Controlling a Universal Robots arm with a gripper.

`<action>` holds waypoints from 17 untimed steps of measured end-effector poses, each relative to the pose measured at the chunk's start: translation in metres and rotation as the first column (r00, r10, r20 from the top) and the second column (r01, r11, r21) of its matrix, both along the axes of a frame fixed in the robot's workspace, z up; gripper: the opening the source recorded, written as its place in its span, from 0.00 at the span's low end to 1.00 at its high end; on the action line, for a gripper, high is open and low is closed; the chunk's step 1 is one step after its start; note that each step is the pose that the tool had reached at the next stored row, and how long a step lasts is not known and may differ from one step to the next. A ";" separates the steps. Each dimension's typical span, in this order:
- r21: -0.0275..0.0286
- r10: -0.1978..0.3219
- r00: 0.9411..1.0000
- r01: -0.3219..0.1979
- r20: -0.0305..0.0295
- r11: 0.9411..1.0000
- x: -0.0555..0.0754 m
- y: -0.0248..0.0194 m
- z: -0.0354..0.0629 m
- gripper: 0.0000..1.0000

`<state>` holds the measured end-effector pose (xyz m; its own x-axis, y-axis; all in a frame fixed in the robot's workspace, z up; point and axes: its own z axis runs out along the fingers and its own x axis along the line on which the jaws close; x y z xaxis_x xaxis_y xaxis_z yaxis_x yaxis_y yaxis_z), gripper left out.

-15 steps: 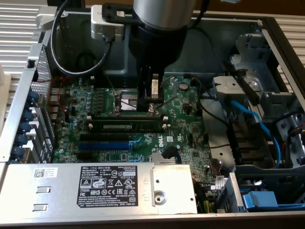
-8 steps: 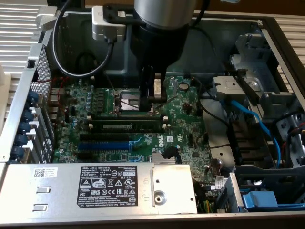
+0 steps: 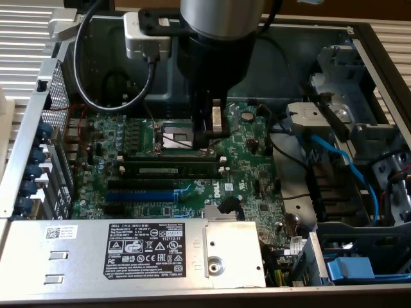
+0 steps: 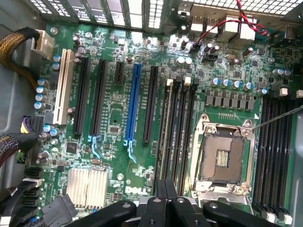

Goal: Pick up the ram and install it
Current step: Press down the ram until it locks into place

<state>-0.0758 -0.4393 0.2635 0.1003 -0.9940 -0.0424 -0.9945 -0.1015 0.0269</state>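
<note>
Inside an opened desktop computer case (image 3: 26,160), work on a memory install appears close to its end. At the exterior view's left stand the rear card brackets (image 3: 42,163); moving right across the green motherboard (image 3: 247,186), the blue expansion slot (image 3: 141,194) lies empty, and just above it the ram (image 3: 170,170), a dark stick with a pale label strip, sits lengthwise in a black memory slot with white latches at both ends. Whether it is fully seated and latched cannot be told. Above it, beside the open processor socket (image 3: 176,133), the gripper (image 3: 212,138) hangs over the memory slots with its fingers (image 4: 165,208) drawn fully together and nothing between them. Further right, blue cables (image 3: 334,151) run past the drive bays. In the wrist view, black memory slots (image 4: 182,132) flank the socket.
</note>
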 end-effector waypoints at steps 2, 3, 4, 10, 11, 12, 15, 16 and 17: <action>0.004 0.008 1.000 -0.008 0.009 1.000 0.000 -0.0002 0.0004 0.11; 0.006 0.012 1.000 -0.012 0.013 1.000 0.000 -0.0002 0.0008 0.11; 0.008 0.016 1.000 -0.016 0.018 1.000 0.000 -0.0002 0.0012 0.11; 0.017 0.034 0.998 -0.034 0.043 0.999 0.000 -0.0003 0.0033 0.11; 0.018 0.036 0.998 -0.036 0.048 0.999 0.000 -0.0004 0.0035 0.11; 0.019 0.037 0.998 -0.038 0.051 0.999 0.001 -0.0004 0.0038 0.11; 0.026 0.042 0.998 -0.044 0.055 0.999 0.002 -0.0013 0.0051 0.11; 0.029 0.044 0.997 -0.046 0.056 0.999 0.002 -0.0018 0.0055 0.11; 0.031 0.046 0.997 -0.048 0.057 0.998 0.003 -0.0023 0.0060 0.11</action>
<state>-0.0729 -0.4416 0.2695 0.1497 -0.9864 -0.0679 -0.9885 -0.1477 -0.0328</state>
